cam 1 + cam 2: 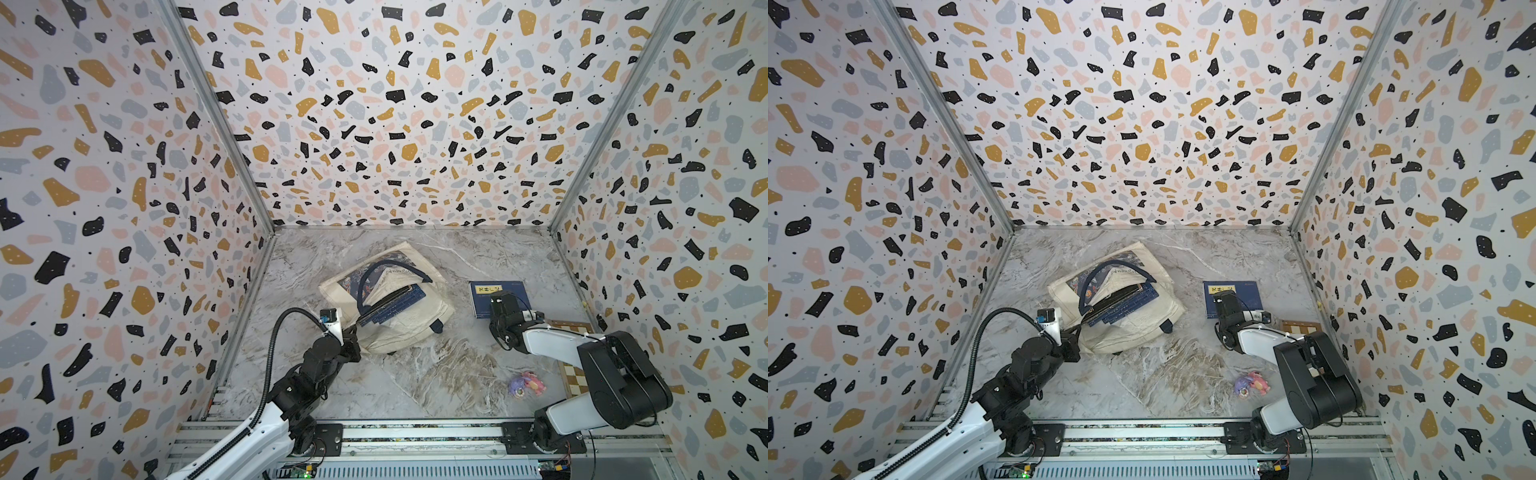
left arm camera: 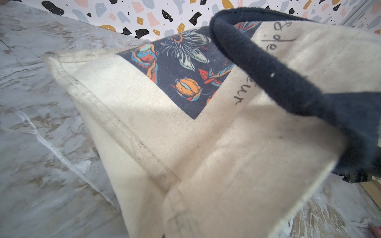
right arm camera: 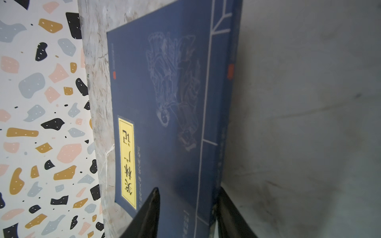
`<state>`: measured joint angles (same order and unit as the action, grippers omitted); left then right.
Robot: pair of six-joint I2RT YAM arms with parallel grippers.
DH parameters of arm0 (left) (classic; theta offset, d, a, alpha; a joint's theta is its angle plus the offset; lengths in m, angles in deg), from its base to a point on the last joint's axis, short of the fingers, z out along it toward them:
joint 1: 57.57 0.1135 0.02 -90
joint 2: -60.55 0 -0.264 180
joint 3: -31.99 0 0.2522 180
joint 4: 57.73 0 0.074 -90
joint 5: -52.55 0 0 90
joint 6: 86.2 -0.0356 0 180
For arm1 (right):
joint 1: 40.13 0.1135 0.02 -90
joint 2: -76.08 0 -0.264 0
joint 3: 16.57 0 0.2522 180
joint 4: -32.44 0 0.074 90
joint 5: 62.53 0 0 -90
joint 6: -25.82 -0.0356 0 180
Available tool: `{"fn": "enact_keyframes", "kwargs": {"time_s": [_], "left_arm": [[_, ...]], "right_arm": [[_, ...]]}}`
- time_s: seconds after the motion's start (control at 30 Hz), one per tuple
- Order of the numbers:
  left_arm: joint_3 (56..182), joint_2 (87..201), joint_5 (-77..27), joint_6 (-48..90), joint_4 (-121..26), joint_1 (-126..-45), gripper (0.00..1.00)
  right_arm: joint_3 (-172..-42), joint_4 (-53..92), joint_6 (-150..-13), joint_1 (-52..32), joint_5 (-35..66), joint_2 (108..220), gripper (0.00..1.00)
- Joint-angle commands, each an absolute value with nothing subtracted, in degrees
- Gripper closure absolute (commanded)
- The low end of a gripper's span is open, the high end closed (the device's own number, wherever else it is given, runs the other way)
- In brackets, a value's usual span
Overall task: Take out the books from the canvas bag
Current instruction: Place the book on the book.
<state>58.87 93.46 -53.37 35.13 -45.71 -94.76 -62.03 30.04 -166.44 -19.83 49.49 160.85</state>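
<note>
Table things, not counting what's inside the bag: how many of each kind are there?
canvas bag: 1
book: 1
checkered board: 1
toy figure: 1
Total: 4

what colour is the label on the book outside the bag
The label is yellow with black characters, clearest in the right wrist view.

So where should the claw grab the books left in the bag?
Probably the bare long edge of the books, coming in from the right. They lie flat and stepped in the open bag, edges facing that way, while the left claw pins its near corner.
</note>
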Motion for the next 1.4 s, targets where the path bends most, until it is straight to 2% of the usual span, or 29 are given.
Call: {"fn": "enact_keyframes", "kwargs": {"time_s": [0.0,0.13,0.27,0.47,0.73,0.97,1.13,1.37], "left_arm": [[60.86,93.31,-53.44,35.38,-47.56,-94.83,1.00],[60.80,93.36,-53.43,35.41,-47.68,-94.80,1.00],[60.87,93.25,-53.35,35.36,-47.64,-94.83,1.00],[60.69,92.64,-53.27,35.41,-47.57,-94.83,1.00],[60.31,91.96,-51.95,35.19,-48.53,-94.83,1.00],[59.66,91.38,-51.00,34.91,-49.90,-94.83,1.00],[59.46,91.28,-50.90,34.73,-50.10,-94.83,1.00],[59.29,91.13,-51.08,34.47,-49.93,-94.83,1.00]], "right_arm": [[-63.45,31.30,-164.31,-20.19,48.52,160.34,0.51],[-63.68,30.10,-163.10,-20.09,48.39,159.25,0.42],[-63.40,27.94,-160.51,-20.13,48.17,157.73,0.28],[-61.33,25.28,-154.53,-19.25,46.64,152.84,0.17],[-55.59,26.86,-147.12,-10.61,45.49,141.06,0.17],[-54.94,28.46,-143.55,6.14,51.58,133.02,0.19],[-59.03,28.52,-141.95,15.14,54.62,135.61,0.20],[-68.70,33.22,-134.04,20.60,51.18,147.10,0.22]]}}
